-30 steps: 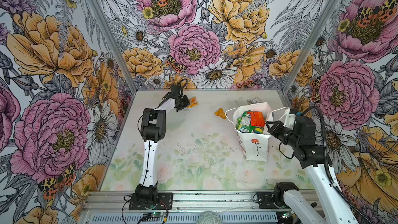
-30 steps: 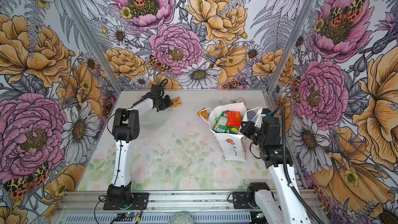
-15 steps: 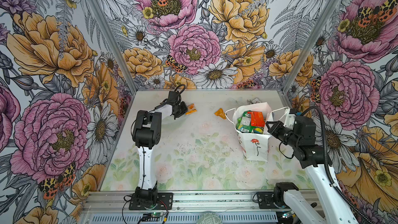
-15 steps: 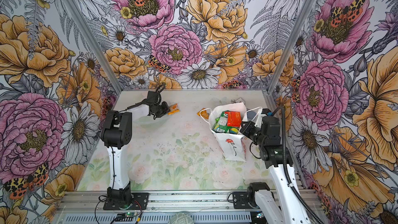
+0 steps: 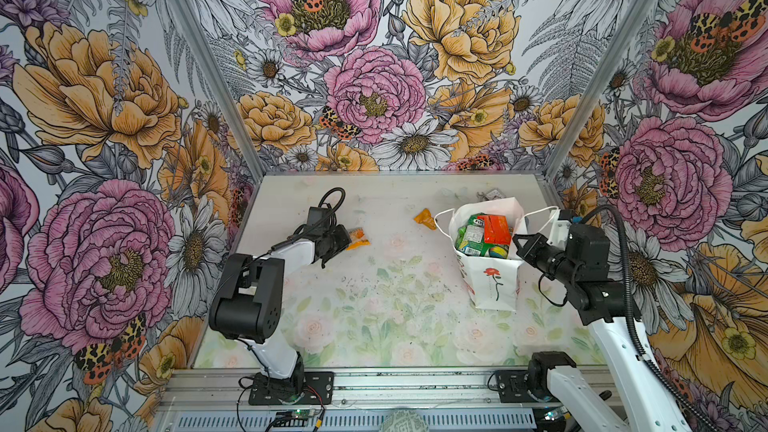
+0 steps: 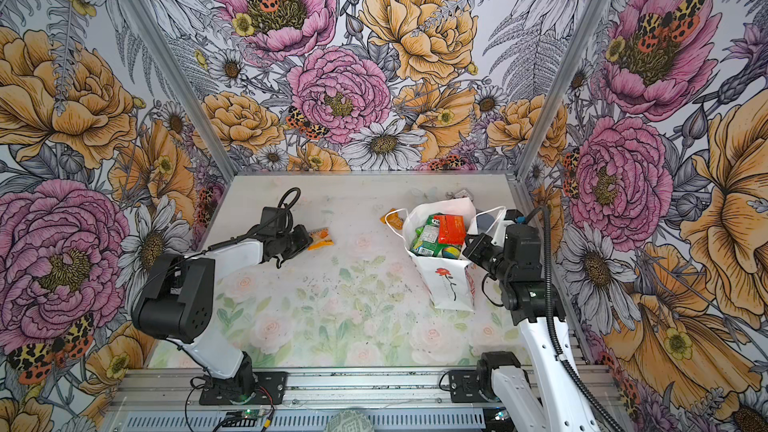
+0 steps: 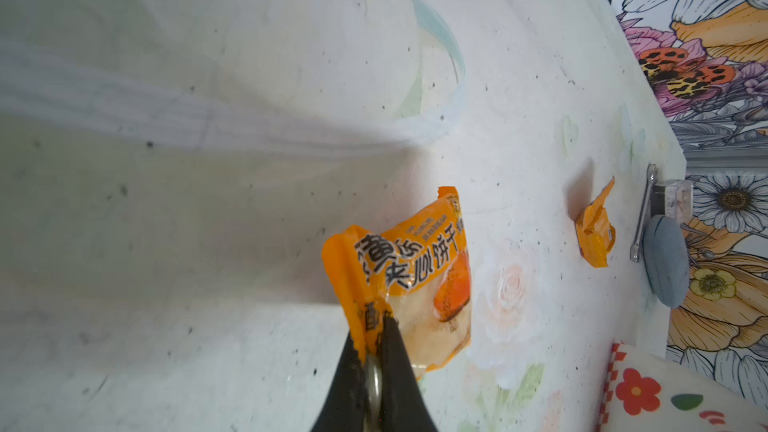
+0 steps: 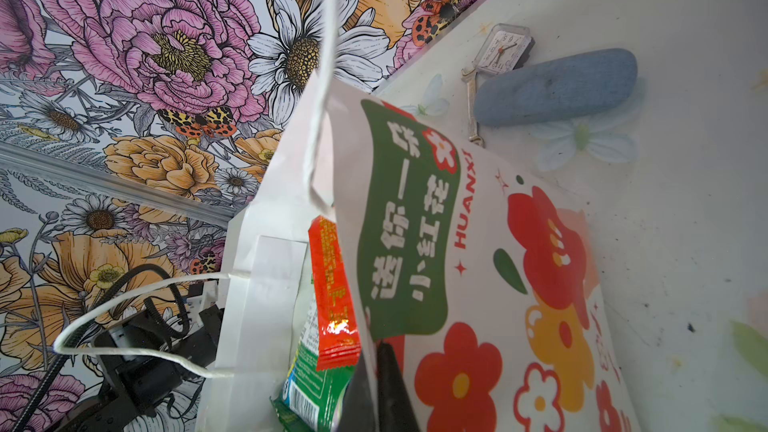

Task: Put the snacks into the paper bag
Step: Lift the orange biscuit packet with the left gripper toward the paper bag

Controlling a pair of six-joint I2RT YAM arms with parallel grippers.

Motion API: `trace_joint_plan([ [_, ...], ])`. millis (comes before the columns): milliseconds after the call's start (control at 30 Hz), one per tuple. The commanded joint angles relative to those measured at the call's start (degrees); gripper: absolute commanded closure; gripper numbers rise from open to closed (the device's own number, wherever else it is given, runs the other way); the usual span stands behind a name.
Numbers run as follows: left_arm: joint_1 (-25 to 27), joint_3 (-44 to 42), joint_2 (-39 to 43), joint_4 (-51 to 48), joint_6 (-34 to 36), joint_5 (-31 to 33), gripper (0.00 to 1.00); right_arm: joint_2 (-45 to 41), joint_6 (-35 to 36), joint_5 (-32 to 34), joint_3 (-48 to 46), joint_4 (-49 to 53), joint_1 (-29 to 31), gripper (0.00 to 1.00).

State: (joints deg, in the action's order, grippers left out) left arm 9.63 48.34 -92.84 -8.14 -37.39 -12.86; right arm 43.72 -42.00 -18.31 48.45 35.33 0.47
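Left pincer (image 7: pixel 371 328): we see it clamped on orange snack (image 7: pixel 419 280), Chinese lettering.
Right pincer (image 8: pixel 374 361): nipping paper bag (image 8: pixel 478 284), marked HUANXI.

At the lower middle of the frame, the gripper (image 7: pixel 372 328) is closed on the sealed edge of an orange packet (image 7: pixel 419 280), with the pale tabletop (image 7: pixel 187 209) behind it. At the right lies a second orange packet (image 7: pixel 595 234), near a wrench (image 7: pixel 643 209) and a grey-blue oval pad (image 7: pixel 665 261). A flowered corner of the paper bag (image 7: pixel 681 392) shows at lower right.

Left arm reaches forward, left gripper (image 7: pixel 371 328) pinched on orange snack (image 7: pixel 415 268); right arm bent, right gripper (image 8: pixel 374 351) pinched on paper bag (image 8: pixel 478 284) rim.
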Motion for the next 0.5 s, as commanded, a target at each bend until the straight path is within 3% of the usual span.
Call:
trace_joint_plan([
  [0, 1.1, -4.1, 5.8, 2.7, -0.4, 1.8, 1.00, -0.9, -0.3, -1.2, -0.5, -1.2, 0.5, 1.00],
  [200, 4.3, -11.8, 16.9, -0.7, -1.1, 4.8, 1.00, -1.0, -0.4, -1.0, -0.4, -1.3, 0.5, 1.00],
  [467, 11.7, -15.4, 28.0, -7.4, -2.4, 11.2, 1.00, -0.7, -0.6, -0.6, -0.2, -1.2, 0.6, 1.00],
])
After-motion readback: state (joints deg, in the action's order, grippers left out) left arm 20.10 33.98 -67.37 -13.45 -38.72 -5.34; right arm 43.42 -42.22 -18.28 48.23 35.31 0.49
